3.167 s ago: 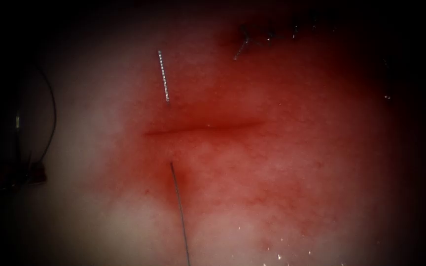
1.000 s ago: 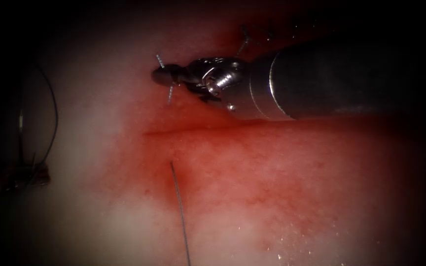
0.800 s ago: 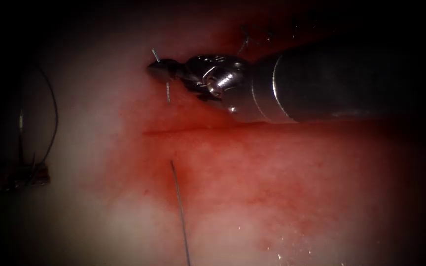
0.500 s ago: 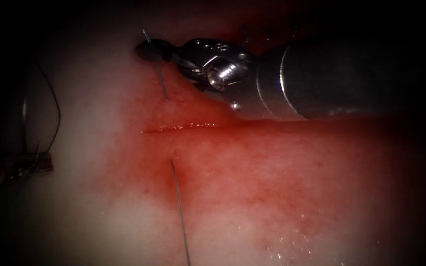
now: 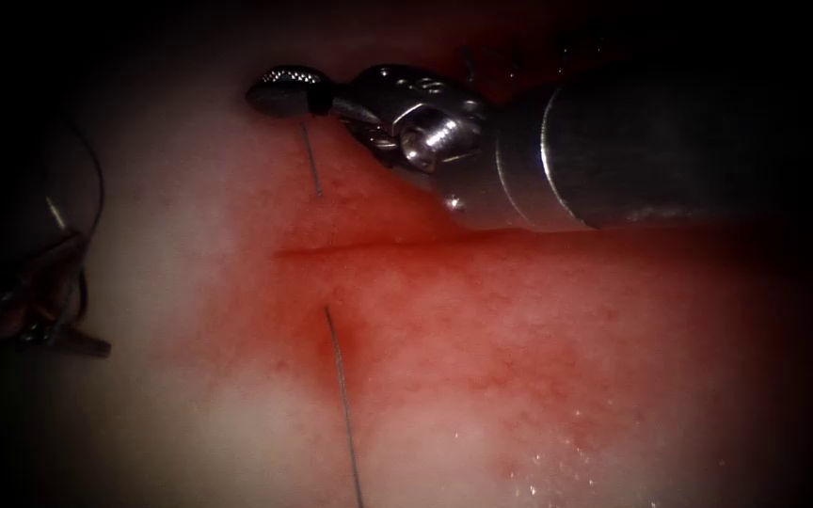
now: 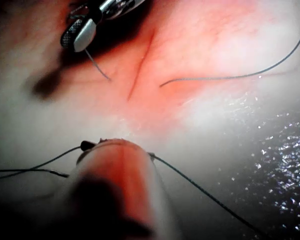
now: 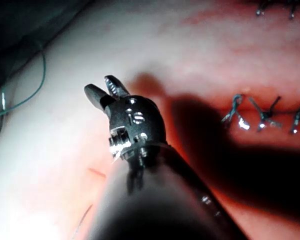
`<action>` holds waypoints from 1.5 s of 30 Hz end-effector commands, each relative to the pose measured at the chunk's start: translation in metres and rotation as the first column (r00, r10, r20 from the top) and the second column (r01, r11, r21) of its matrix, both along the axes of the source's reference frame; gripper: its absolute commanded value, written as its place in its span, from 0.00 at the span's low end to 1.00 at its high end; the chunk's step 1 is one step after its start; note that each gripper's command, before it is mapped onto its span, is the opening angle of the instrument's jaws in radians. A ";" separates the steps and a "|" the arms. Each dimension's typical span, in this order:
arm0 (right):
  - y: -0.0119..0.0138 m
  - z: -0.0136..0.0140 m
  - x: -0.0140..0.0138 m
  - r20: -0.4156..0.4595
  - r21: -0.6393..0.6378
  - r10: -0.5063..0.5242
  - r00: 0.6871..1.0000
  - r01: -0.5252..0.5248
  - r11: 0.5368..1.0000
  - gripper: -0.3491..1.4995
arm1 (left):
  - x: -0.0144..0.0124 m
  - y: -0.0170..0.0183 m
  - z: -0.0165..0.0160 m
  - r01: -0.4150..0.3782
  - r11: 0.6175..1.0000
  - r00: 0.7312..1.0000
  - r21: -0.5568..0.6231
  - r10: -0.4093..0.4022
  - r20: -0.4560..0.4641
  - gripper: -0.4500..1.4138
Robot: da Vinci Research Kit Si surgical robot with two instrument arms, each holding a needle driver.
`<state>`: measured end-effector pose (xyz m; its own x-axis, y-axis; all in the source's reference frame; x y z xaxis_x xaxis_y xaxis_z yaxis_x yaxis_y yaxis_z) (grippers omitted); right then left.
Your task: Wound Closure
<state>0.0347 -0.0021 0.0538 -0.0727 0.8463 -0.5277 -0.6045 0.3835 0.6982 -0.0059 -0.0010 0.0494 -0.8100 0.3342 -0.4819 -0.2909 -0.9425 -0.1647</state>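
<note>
A short thread tail stands in the tissue [image 5: 519,357] just above the left end of the cut [image 5: 388,246]. Its lower part is buried and its free upper part rises straight into the right end effector [image 5: 284,92], which is directly over the exit point. That end effector has its jaws parted at the thread tail near the top of the exposed length, clear of the tissue surface. The left wrist view shows the same parted jaws, with the thread tail running down beside the cut [image 6: 140,62]. Below the cut, thread [image 5: 342,404] enters the tissue and trails away. The left end effector [image 5: 49,329] sits dimly at the tissue's left edge among thread loops, and whether it grasps anything cannot be told.
</note>
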 end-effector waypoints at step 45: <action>0.0018 -0.0051 -0.0043 0.285 -0.408 -0.252 0.925 0.356 0.841 0.94 | -0.0084 -0.0006 -0.0120 -0.210 0.875 0.958 -0.437 0.273 0.086 0.55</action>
<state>0.0298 -0.0005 0.0480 0.3162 0.4592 -0.8302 -0.5112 0.8196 0.2586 -0.0149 -0.0021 0.0373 -0.7465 -0.1542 -0.6473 -0.0203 -0.9671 0.2537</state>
